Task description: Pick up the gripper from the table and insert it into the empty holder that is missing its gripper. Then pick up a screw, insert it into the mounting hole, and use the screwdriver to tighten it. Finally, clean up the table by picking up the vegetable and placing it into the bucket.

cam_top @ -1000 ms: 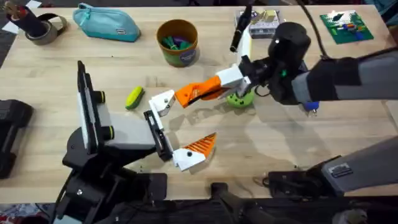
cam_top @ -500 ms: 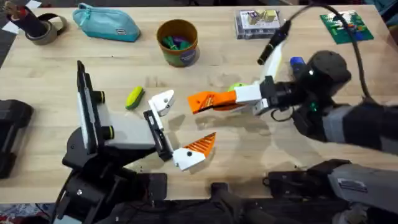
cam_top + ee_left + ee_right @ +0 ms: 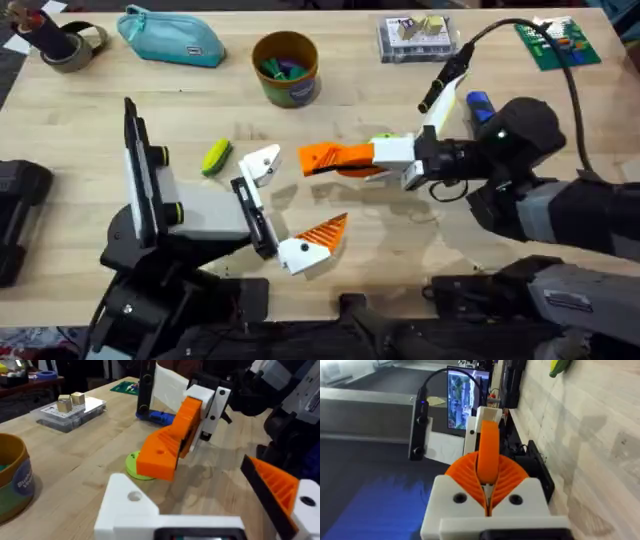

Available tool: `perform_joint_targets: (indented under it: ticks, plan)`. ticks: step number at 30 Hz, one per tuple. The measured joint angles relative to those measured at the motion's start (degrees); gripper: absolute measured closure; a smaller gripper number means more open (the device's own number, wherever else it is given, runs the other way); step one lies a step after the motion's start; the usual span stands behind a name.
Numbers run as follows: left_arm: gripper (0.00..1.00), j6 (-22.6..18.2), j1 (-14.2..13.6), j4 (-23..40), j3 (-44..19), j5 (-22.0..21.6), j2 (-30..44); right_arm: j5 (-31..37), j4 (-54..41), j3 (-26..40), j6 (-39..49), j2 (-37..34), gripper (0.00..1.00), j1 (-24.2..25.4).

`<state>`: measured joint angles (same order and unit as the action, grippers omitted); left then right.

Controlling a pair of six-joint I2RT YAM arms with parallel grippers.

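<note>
You have a teal pouch [image 3: 172, 36] at eleven o'clock, tape roll [image 3: 66, 45] beside it, clear box [image 3: 415, 36] at one.

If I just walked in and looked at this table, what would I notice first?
Probably the bright orange gripper, held off the table in the middle by the right gripper, its tip aimed at the small white holder. A little yellow-green vegetable lies just left of that holder. Farther back stands a round yellow bucket with colourful bits inside, next to a teal pouch.
</note>
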<state>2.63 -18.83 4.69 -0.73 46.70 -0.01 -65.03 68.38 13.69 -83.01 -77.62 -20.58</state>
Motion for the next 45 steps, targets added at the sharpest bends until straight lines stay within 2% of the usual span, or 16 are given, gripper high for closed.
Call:
perform_joint_targets:
  ticks: [11,23,30,45]
  plan:
    - [0.008,-0.01,0.0,0.0,0.0,0.0,0.0,-0.18,0.62,0.86,-2.07,-0.49,0.984,-2.55]
    - [0.008,0.0,0.0,0.0,0.0,0.0,0.01,-0.21,6.32,2.15,-2.69,-8.09,0.984,-5.71]
    - [0.008,0.0,0.0,0.0,0.0,-0.03,0.0,-0.4,7.61,4.55,-2.7,-8.26,0.984,-6.54]
    - [0.008,0.0,0.0,0.0,0.0,-0.15,0.01,-0.37,4.85,4.59,-3.99,-8.26,0.984,-6.54]
